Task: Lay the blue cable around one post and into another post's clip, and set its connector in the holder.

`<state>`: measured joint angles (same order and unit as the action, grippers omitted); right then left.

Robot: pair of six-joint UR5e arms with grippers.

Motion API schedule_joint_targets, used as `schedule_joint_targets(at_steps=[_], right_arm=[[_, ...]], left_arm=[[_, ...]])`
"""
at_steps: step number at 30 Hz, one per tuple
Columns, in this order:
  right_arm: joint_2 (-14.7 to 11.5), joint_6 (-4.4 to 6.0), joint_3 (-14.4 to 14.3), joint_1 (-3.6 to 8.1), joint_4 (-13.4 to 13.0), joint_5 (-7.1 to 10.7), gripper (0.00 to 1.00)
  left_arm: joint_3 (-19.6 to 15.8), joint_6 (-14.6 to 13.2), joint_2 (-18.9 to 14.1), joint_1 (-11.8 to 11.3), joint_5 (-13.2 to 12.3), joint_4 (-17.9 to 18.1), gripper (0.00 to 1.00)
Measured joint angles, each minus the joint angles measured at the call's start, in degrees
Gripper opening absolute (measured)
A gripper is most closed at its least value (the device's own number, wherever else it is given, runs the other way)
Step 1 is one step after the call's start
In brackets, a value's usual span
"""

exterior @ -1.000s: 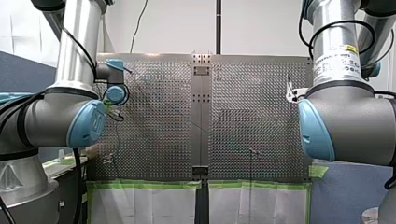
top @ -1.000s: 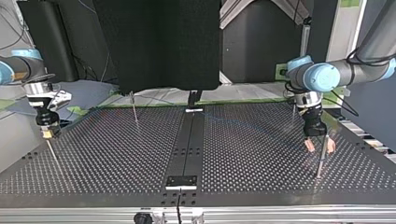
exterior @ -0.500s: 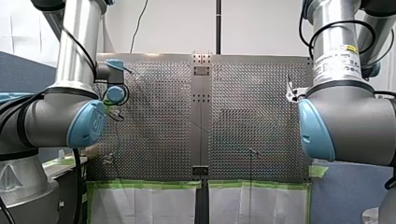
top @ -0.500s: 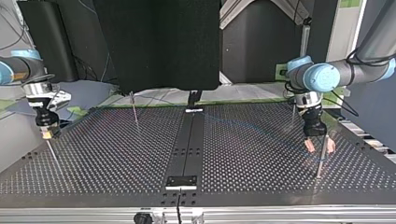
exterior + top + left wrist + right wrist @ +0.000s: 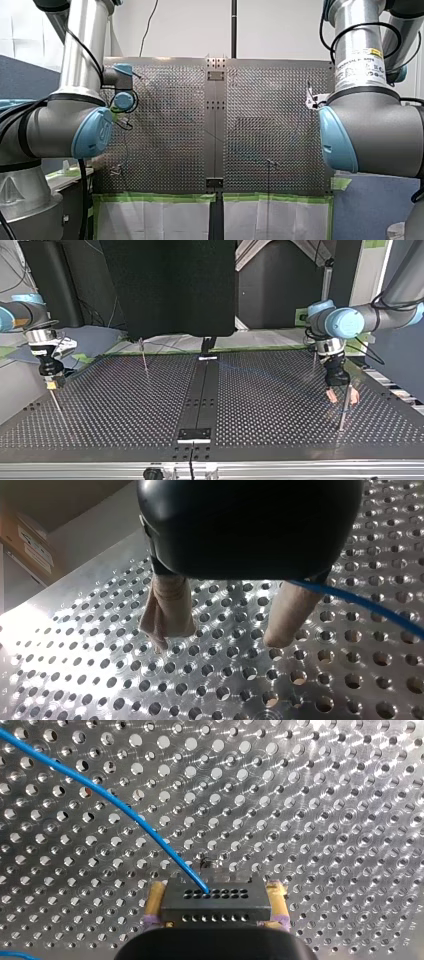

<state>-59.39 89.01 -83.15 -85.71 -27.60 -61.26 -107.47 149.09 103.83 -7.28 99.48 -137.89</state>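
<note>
The black connector (image 5: 215, 904) sits between the yellow-padded fingers of my right gripper (image 5: 216, 892), which is shut on it. The blue cable (image 5: 105, 795) leaves the connector's top and curves away over the perforated plate. At the top view's left, my right gripper (image 5: 50, 383) hangs just above a thin post (image 5: 55, 402). At that view's right, my left gripper (image 5: 342, 397) is open, its beige fingers either side of another post (image 5: 344, 412). In the left wrist view the blue cable (image 5: 360, 602) passes beside one beige finger (image 5: 290, 615), and nothing lies between the fingers.
A third thin post (image 5: 144, 359) stands toward the far side of the table (image 5: 125, 405). A small metal block (image 5: 195, 434) sits on the centre strip near the table's near edge. In the front view both arms hide their grippers.
</note>
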Motion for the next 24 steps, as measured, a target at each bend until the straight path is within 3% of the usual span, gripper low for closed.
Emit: schedule_joint_targets(at_steps=[16, 17, 18, 19, 21, 22, 23, 24], right_arm=[[0.06, 0.32, 0.00, 0.19, -0.19, -0.69, 0.00], [0.06, 0.27, -0.01, 0.19, -0.19, -0.86, 0.06], [0.06, 0.23, -0.01, 0.20, -0.19, -1.01, 0.23], [0.06, 0.20, -0.01, 0.21, -0.20, -1.15, 0.23], [0.06, 0.14, -0.02, 0.22, -0.20, -1.39, 0.52], [0.06, 0.11, -0.03, 0.22, -0.20, -1.46, 0.52], [0.08, 0.09, -0.02, 0.21, -0.20, -1.51, 0.66], [0.08, 0.08, -0.02, 0.21, -0.20, -1.54, 0.75]], left_arm=[[0.00, -0.30, 0.01, -0.06, 0.05, 0.06, 1.00], [0.00, -0.32, 0.01, -0.06, 0.05, 0.06, 1.00], [0.00, -0.34, 0.01, -0.07, 0.05, 0.06, 1.00], [0.00, -0.35, 0.01, -0.07, 0.05, 0.06, 1.00], [0.00, -0.39, 0.03, -0.08, 0.05, 0.05, 1.00], [0.00, -0.42, 0.03, -0.08, 0.05, 0.02, 1.00], [0.00, -0.45, 0.03, -0.09, 0.05, 0.00, 1.00], [0.00, -0.49, 0.03, -0.12, 0.05, -0.02, 1.00]])
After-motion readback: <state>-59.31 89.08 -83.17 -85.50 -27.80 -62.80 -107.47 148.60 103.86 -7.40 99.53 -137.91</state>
